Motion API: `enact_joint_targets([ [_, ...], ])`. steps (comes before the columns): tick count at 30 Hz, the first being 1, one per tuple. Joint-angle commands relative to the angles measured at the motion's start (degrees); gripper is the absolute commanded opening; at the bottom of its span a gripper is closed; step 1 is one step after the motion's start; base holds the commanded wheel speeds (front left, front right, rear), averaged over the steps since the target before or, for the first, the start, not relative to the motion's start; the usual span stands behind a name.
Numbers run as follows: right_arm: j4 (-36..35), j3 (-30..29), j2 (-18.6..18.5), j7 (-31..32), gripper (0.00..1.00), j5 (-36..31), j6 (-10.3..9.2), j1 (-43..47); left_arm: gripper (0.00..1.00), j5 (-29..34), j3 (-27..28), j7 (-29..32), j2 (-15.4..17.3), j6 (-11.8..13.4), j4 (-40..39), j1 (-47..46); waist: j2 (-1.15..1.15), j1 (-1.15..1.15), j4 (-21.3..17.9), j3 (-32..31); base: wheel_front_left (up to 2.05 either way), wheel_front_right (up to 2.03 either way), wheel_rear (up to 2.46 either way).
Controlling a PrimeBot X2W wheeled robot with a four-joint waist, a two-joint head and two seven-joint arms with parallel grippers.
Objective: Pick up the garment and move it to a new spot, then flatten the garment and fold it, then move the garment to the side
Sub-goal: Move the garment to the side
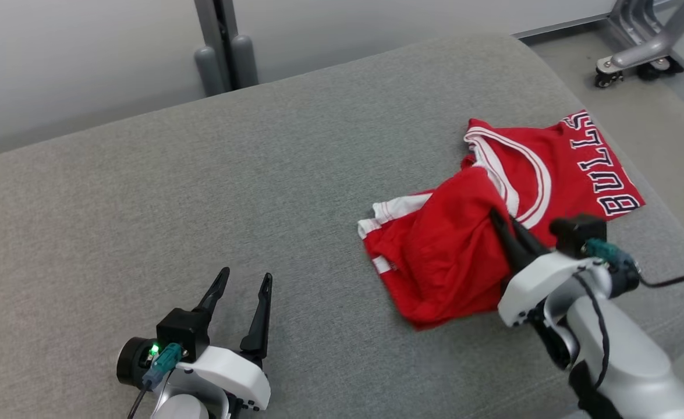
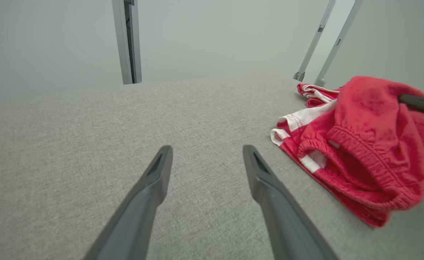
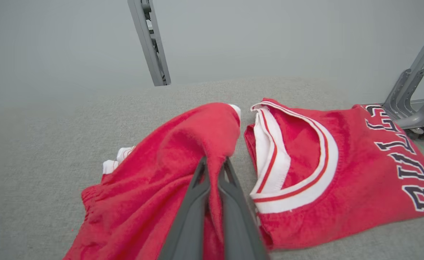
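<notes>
Reading "BULLS", dark letters, white outline, on red garment (image 1: 574, 180).

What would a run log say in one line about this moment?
stage: garment pick-up | right gripper: shut on red garment, fold raised | left gripper: open, holding nothing, over grey cushion, apart from garment

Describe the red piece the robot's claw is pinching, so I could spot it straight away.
On the wide grey cushion, look to the right, where two red pieces lie together. The right gripper pinches the nearer one: white-trimmed red shorts with an elastic waistband, whereas the jersey behind bears BULLS lettering.
</notes>
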Motion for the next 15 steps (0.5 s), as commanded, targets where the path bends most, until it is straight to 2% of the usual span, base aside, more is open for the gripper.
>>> enact_joint_targets([
  [1,2.00,-0.16,-2.25,-0.26,0.00,-2.12,-0.02,-5.03,1.00,0.80,0.03,-0.06,0.32,-0.14,-0.10,-1.38,0.00,0.00,3.24,2.00,0.00,0.00,0.00],
  [8,12.11,-5.51,-10.50,-0.25,0.00,-7.24,-0.02,-14.44,1.00,1.76,-0.78,-0.06,0.28,-0.95,-0.21,-2.79,0.00,0.00,9.21,3.89,0.00,0.00,0.00],
  [9,12.11,-5.51,-10.50,-0.25,0.00,-7.24,-0.02,-14.44,1.00,1.76,-0.78,-0.06,0.28,-0.95,-0.21,-2.79,0.00,0.00,9.21,3.89,0.00,0.00,0.00],
  [15,20.11,-12.67,-18.40,-0.26,0.00,-12.70,-0.02,-17.80,1.00,1.27,-1.11,-0.06,0.28,-0.73,-0.68,-3.01,0.00,0.00,12.86,4.50,0.00,0.00,0.00],
])
